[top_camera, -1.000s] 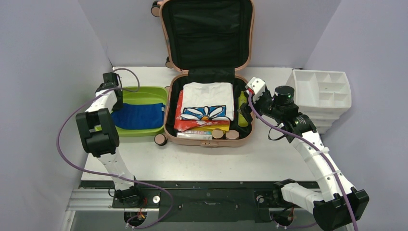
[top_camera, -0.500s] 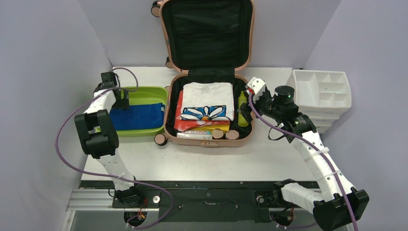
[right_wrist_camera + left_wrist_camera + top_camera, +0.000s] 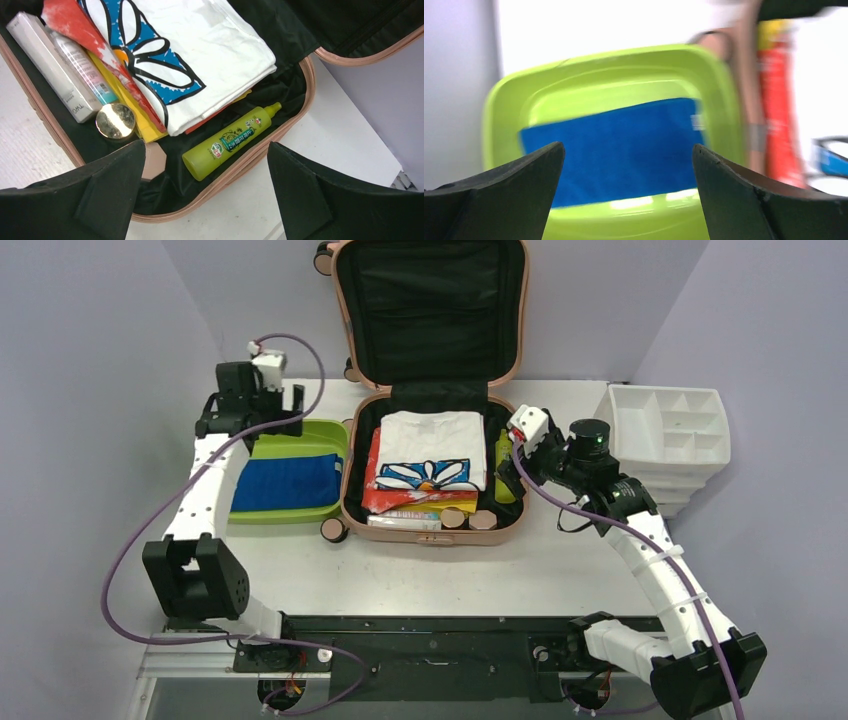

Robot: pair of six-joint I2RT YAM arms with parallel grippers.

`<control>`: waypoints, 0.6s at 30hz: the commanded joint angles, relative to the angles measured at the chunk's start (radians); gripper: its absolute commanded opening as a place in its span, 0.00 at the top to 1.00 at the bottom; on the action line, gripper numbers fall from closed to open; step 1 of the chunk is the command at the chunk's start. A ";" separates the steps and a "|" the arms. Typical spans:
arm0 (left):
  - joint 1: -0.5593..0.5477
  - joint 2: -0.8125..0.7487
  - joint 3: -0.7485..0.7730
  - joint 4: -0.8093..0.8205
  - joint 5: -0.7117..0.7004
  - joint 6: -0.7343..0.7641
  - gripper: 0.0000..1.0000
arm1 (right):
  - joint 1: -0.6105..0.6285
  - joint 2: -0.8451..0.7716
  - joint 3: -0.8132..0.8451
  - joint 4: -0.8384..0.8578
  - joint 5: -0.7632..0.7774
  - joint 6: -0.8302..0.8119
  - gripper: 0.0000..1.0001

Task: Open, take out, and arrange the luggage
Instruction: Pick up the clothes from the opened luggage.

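The salmon-pink luggage (image 3: 431,537) lies open at the table's middle, its black-lined lid (image 3: 430,310) leaning on the back wall. Inside are a folded white shirt (image 3: 432,445) with a blue daisy print, red and yellow items under it, and a lime-green bottle (image 3: 503,480) along the right wall. My right gripper (image 3: 510,465) hovers open just above the luggage's right rim. In the right wrist view the bottle (image 3: 230,141) lies below the gap of the right gripper (image 3: 206,144). My left gripper (image 3: 280,418) hangs open and empty above the green tub's back edge.
The lime-green tub (image 3: 300,435) stands left of the luggage and holds a folded blue cloth (image 3: 285,480). A white drawer organizer (image 3: 668,425) sits at the back right. Tubes (image 3: 55,65) and a gold round cap (image 3: 115,120) lie at the luggage's front.
The left gripper opened off the blue cloth in the tub, then rose and pulled back toward the tub's far edge. The right gripper's jaws spread slightly wider; that arm barely moved.
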State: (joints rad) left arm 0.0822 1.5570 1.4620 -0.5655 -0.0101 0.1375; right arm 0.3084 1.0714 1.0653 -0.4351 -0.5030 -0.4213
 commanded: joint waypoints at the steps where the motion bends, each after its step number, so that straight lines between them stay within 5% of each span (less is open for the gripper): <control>1: -0.164 -0.053 0.044 -0.014 0.289 -0.047 0.04 | 0.029 0.015 0.027 -0.034 0.004 -0.159 0.13; 4: -0.246 -0.024 0.066 0.002 0.421 -0.102 0.04 | 0.110 0.033 0.007 -0.063 0.002 -0.361 0.13; 9: -0.217 0.057 0.067 0.102 0.619 -0.243 0.04 | 0.293 0.124 0.040 -0.059 0.071 -0.613 0.11; 18: -0.089 0.105 -0.055 0.348 0.821 -0.479 0.04 | 0.542 0.486 0.270 -0.026 0.279 -0.654 0.22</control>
State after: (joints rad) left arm -0.0284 1.6684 1.4300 -0.3637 0.6819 -0.2379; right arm 0.7776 1.4597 1.2404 -0.4976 -0.3473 -1.0115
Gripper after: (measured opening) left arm 0.965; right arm 0.807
